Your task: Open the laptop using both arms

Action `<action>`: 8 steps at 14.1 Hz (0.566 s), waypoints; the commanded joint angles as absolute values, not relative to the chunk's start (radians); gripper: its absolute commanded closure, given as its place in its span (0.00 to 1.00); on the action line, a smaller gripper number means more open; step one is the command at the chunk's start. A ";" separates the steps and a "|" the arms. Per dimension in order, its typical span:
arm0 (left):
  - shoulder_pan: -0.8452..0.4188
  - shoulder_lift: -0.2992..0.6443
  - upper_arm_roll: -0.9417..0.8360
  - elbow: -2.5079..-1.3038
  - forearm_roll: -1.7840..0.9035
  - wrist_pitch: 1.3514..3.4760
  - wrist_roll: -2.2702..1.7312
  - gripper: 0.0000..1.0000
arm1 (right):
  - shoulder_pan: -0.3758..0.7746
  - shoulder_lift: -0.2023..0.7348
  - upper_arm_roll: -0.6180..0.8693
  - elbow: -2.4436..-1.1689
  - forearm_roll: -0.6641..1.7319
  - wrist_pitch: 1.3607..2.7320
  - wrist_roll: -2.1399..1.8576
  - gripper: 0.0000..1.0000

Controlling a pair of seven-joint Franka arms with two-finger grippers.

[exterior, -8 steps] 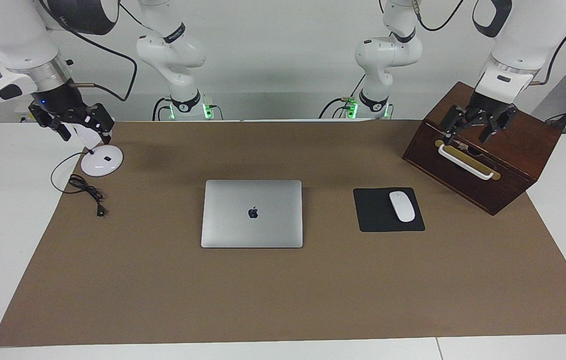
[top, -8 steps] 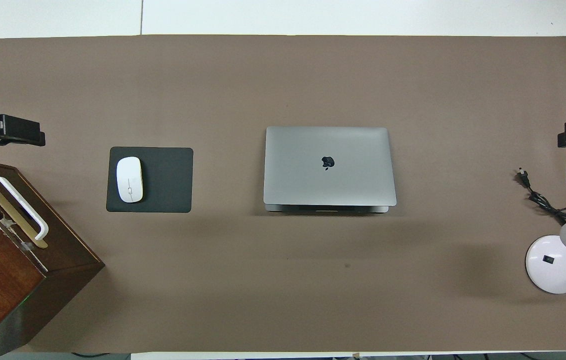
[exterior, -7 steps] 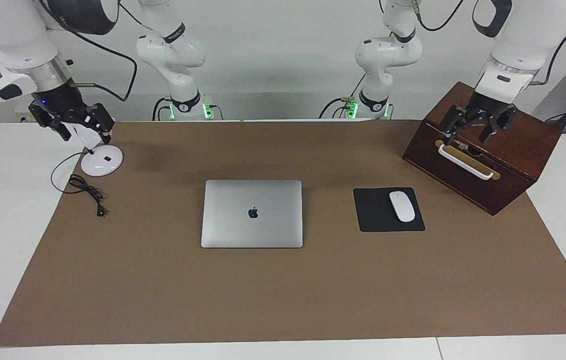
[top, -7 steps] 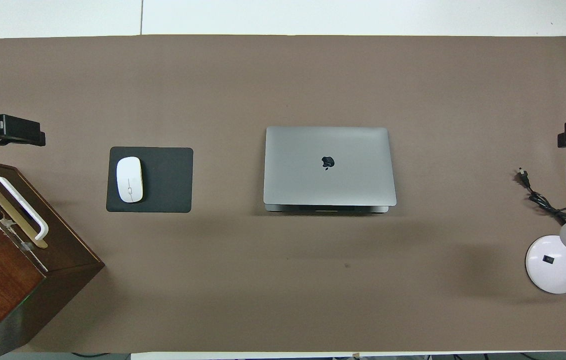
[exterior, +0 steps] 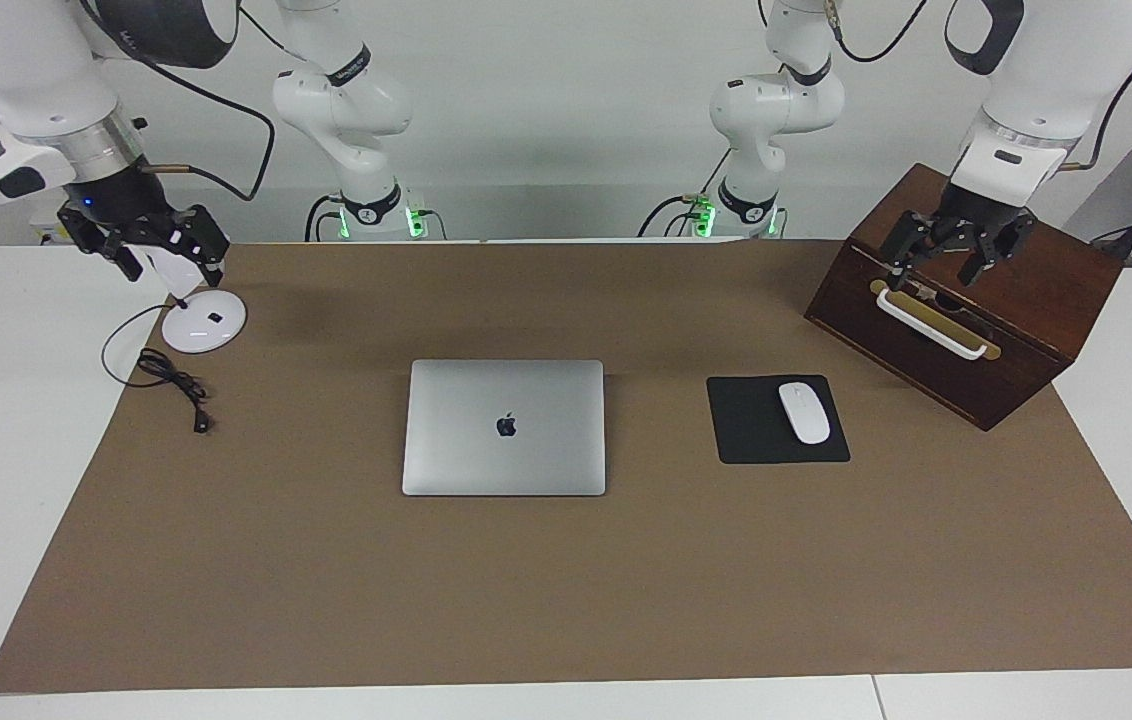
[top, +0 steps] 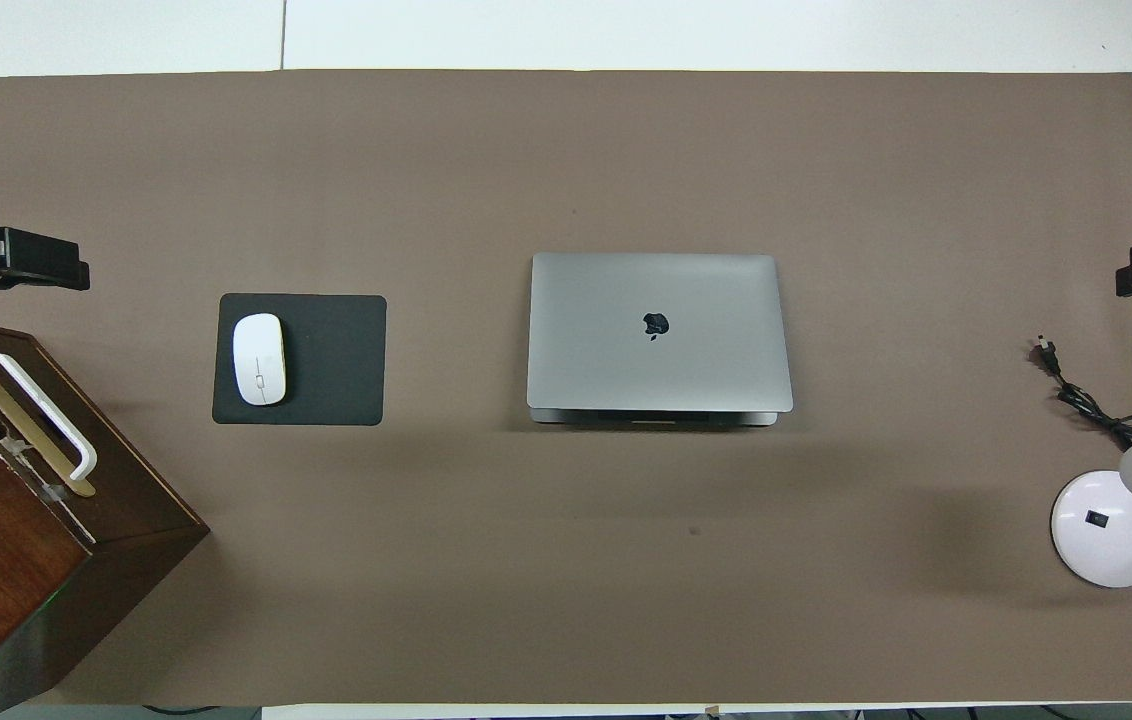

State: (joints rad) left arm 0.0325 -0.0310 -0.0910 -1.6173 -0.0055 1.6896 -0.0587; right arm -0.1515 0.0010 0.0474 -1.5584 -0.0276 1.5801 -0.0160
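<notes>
Facing view: the thin silver-grey laptop (exterior: 504, 427) lay shut and flat at the middle of the brown paper mat (exterior: 566, 600), dark logo up, untouched.
Laptop's neighbours: the black rectangular mouse pad (exterior: 756, 425) with the white oval mouse (exterior: 803, 412) lay beside it toward the left arm's end; the white round-based desk lamp (exterior: 203, 322) and its black cord (exterior: 171, 383) sat toward the right arm's end.
Left gripper (exterior: 946, 262): it hung high beside the dark brown wooden box (exterior: 1026, 300), off the side with the white handle (exterior: 929, 322), fingers spread apart, holding nothing.
Right gripper (exterior: 151, 250): it hung over the lamp's base at the mat's corner, well apart from the laptop; its fingers stood apart.
Risk, lid seam: the gap between lid and base looked thin, so a fingertip could skid over the smooth metal and miss it.
Risk, sliding: lifting the lid with no hold on the base would probably push or tip the whole laptop across the mat.
Risk, on the way: the left gripper might snag the handle; the right might knock the lamp or catch the cord.
Change from the earlier frames: almost none; both grippers had shifted only a trace, and laptop, mouse, box and lamp lay as they had.
</notes>
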 commanded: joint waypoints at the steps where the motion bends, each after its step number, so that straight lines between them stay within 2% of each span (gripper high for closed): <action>1: 0.031 -0.058 -0.092 -1.655 0.009 1.717 -0.057 0.00 | -0.175 -0.018 0.057 -1.565 -0.026 1.575 -0.074 0.00; 8: 0.035 -0.058 -0.092 -1.655 0.009 1.713 -0.057 0.00 | -0.170 -0.040 0.061 -1.563 -0.018 1.565 -0.072 0.00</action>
State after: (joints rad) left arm 0.0324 -0.0310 -0.0920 -1.6174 -0.0055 1.6921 -0.0587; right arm -0.1536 -0.0225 0.0522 -1.5572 -0.0266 1.5789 -0.0422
